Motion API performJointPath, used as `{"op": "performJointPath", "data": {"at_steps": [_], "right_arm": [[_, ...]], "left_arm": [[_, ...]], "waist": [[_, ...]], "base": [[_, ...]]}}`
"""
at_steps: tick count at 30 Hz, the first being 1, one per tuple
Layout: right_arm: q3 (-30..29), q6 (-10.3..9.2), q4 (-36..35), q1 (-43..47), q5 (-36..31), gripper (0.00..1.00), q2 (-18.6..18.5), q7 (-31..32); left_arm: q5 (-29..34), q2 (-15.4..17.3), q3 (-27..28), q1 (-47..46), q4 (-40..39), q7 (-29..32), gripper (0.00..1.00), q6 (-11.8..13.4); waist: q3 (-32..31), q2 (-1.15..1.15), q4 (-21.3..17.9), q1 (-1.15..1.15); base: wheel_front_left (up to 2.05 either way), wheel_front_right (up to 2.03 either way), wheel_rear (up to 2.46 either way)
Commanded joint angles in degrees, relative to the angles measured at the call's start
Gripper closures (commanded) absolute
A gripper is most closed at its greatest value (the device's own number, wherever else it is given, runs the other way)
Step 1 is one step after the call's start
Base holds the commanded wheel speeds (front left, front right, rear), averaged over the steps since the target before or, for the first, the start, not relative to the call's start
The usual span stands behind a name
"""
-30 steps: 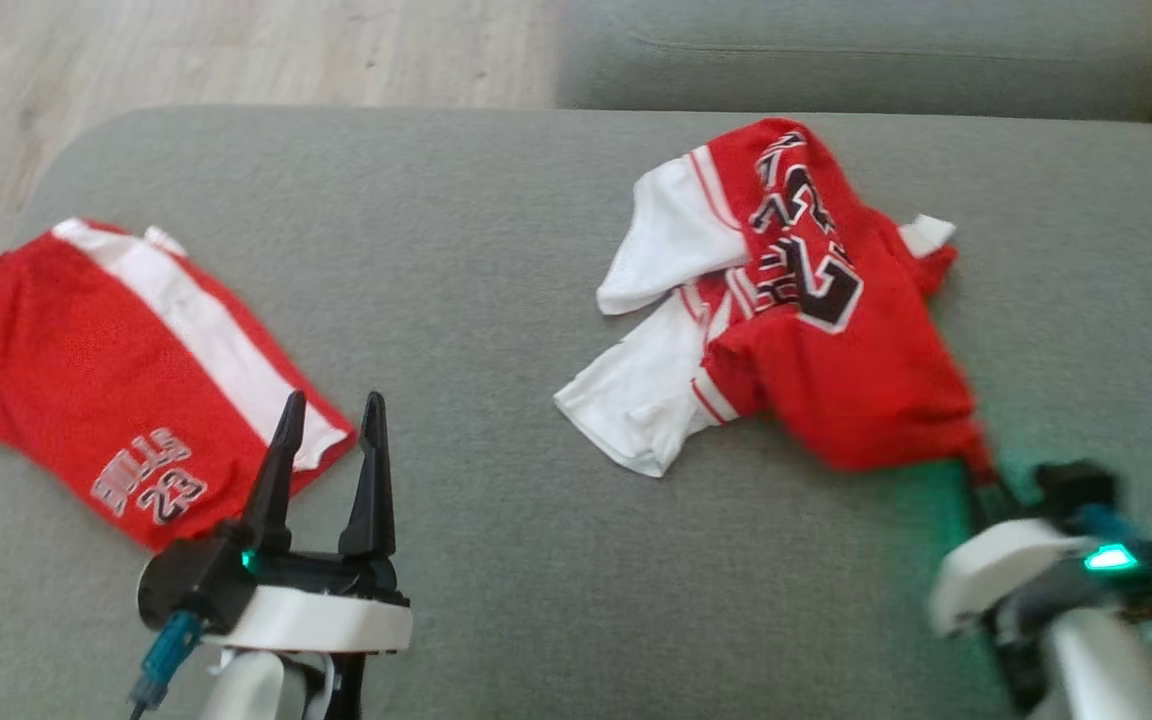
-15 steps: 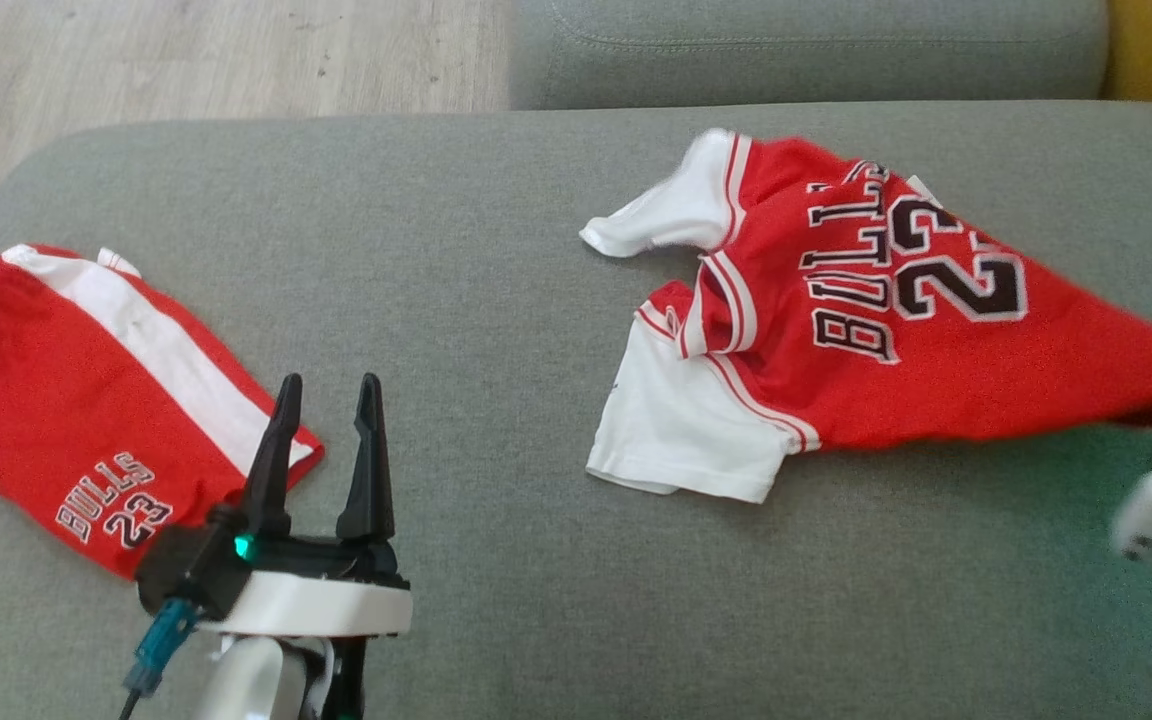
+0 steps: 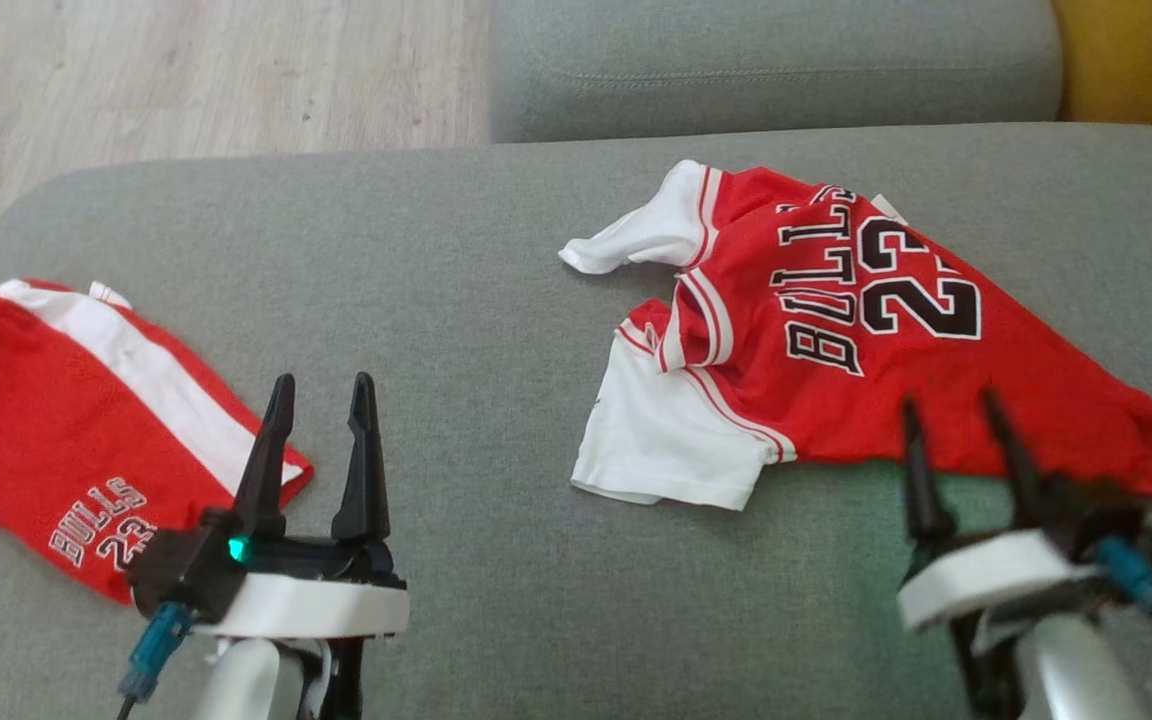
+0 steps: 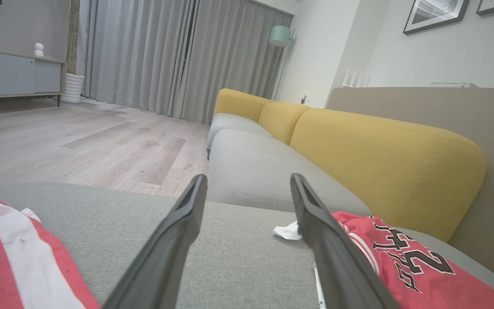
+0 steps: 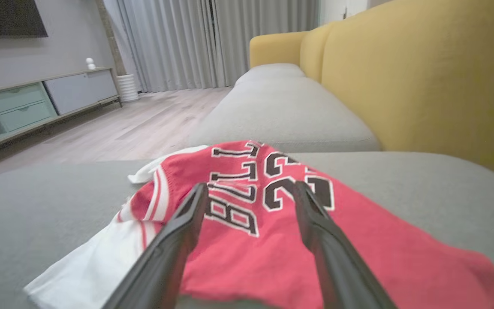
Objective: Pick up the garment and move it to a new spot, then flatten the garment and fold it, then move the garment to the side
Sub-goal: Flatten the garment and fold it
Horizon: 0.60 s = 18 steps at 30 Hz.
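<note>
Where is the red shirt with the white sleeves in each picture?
Head view: the shirt lies right of centre on the grey seat.
Left wrist view: the shirt is in the bottom right corner.
Right wrist view: the shirt is low in the middle, beyond the fingers.
Shared landmark: the yellow backrest stands behind the shirt.

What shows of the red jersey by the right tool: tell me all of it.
The jersey is red fabric with white sleeves, striped trim and black, white-edged BULLS 23 lettering. It lies rumpled and partly spread, lettering up, on the grey cushion, with its far sleeve curled. The open right tool stands over its near hem; contact is unclear.
</note>
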Motion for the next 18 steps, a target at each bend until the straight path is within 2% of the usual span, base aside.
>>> {"op": "performJointPath", "data": {"at_steps": [1, 11, 18], "right_arm": [[3.11, 0.39, -1.93, -0.27, 0.97, 0.0, -0.42, -0.88], [12.8, 0.39, -2.12, -1.56, 3.97, 0.0, -0.42, 0.4], [23.64, 0.39, 3.87, -6.66, 3.62, 0.0, -0.42, 8.7]], "left_arm": [[-0.27, 0.02, 2.25, -0.79, -2.05, -0.46, 0.0, 0.09], [-0.49, 0.02, 1.49, -0.89, -1.97, -0.46, 0.0, -0.06], [-1.18, 0.02, 0.17, -1.8, -1.36, -0.46, 0.0, 0.06]], "waist": [[-0.3, 0.0, -0.15, 0.0], [0.73, 0.0, 2.6, 0.0], [2.9, 0.0, 6.68, 0.0]], "base": [[0.0, 0.0, 0.0], [0.0, 0.0, 0.0], [0.0, 0.0, 0.0]]}}
